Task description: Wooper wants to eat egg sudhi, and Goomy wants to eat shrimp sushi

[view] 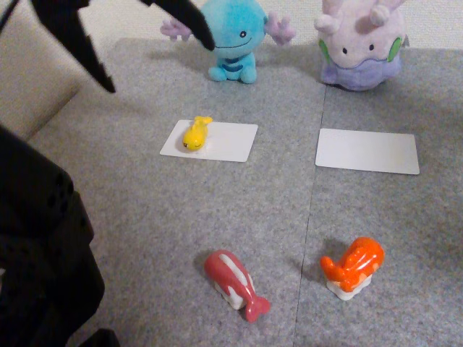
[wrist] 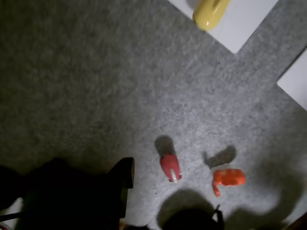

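Egg: yellow, glossy, lying on the left white card in the fixed view, toward that card's left end, forked tail toward Wooper; seen also in the wrist view at the top edge, on a white card corner.
Wooper: light blue, upright at the far side of the mat, just behind the left card, facing the camera; pink gills out to both sides.
Shrimp: orange on a white rice block, standing on the mat near the front right in the fixed view, well apart from the right card; in the wrist view small and standing beside the red toy.
Goomy: lilac with darker base and green cheeks, upright at the far right, behind the right card.
Right card: white, bare, flat on the mat.
Red toy: red and white, fish-shaped, lying on the mat left of the shrimp, tail toward the front right; in the wrist view near the centre bottom.
Fingers: black, spread wide apart, holding nothing, raised at the top left of the fixed view; one tip overlapping Wooper's left gill in that view.
Arm: black bulk along the left edge of the fixed view.
Mat: grey felt tiles with a seam between the two cards.
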`<state>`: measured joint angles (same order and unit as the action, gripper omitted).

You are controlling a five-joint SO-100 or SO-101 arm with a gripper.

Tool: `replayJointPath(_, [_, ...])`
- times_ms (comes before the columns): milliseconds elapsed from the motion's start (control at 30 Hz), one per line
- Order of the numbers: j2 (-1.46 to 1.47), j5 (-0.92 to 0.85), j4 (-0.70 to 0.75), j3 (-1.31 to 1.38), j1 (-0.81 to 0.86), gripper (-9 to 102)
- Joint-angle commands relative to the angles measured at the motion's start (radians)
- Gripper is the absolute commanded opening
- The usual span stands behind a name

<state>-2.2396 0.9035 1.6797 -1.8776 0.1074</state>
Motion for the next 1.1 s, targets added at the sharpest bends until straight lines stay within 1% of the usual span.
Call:
replayJointPath(0, [-0.146, -0.057, 0.020, -0.061, 0.009, 42])
replayJointPath(100, [-0.221, -0.112, 0.020, -0.143, 0.037, 42])
replayJointPath(233, [-0.189, -0.215, 0.020, -0.236, 0.126, 42])
replayJointPath(400, [-0.071, -0.391, 0.020, -0.258, 0.331, 42])
replayJointPath(533, [0.054, -0.595, 0.018, -0.258, 0.508, 42])
replayJointPath(633, [0.146, -0.733, 0.018, -0.258, 0.614, 42])
replayJointPath(700, [0.190, -0.793, 0.012, -0.258, 0.673, 42])
replayJointPath(900, [0.232, -0.868, -0.086, -0.258, 0.778, 42])
replayJointPath(1067, [0.232, -0.818, -0.135, -0.245, 0.853, 42])
